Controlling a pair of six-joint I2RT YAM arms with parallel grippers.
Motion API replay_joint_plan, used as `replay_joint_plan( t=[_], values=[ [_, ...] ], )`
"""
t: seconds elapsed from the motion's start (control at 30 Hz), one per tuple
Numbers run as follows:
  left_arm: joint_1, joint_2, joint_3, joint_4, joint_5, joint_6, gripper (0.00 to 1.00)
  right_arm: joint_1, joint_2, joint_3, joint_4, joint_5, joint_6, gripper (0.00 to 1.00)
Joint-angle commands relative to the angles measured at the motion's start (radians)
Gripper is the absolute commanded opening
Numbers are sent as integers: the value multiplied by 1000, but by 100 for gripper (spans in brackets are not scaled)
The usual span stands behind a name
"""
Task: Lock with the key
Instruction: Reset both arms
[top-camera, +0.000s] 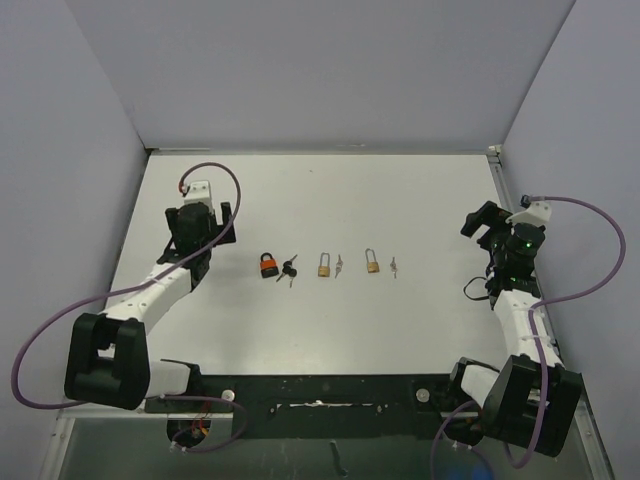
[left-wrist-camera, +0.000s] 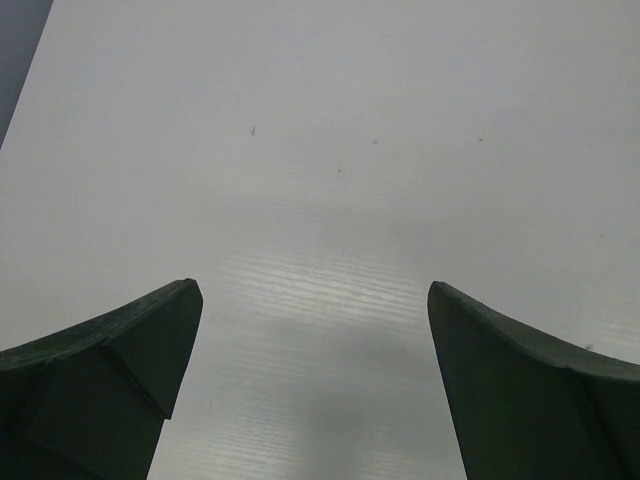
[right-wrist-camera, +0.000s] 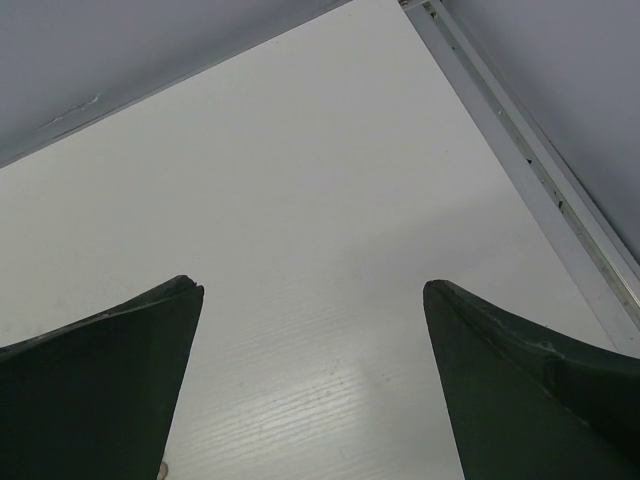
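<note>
Three padlocks lie in a row mid-table in the top view. An orange padlock (top-camera: 269, 265) has black-headed keys (top-camera: 288, 268) beside it. A small brass padlock (top-camera: 324, 266) has a small key (top-camera: 339, 265) to its right. A brass padlock with a long shackle (top-camera: 372, 263) has a key (top-camera: 394, 267) to its right. My left gripper (top-camera: 212, 216) is open and empty, left of the orange padlock. My right gripper (top-camera: 482, 222) is open and empty, to the right of the row. Both wrist views show only bare table between open fingers (left-wrist-camera: 120, 370) (right-wrist-camera: 520, 370).
Grey walls enclose the white table (top-camera: 320, 200) on three sides. A metal rail (right-wrist-camera: 530, 160) runs along the right edge. Purple cables (top-camera: 215, 170) loop from both arms. A black bar (top-camera: 330, 390) with the arm bases spans the near edge.
</note>
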Motion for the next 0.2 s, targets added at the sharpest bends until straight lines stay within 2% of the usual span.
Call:
replay_joint_plan(
  t=[0.0, 0.17],
  values=[
    [1, -69, -30, 105, 18, 18, 98, -6, -10, -10, 36, 17, 0, 98],
    [-8, -71, -31, 125, 3, 44, 98, -6, -12, -11, 34, 14, 1, 98]
  ],
)
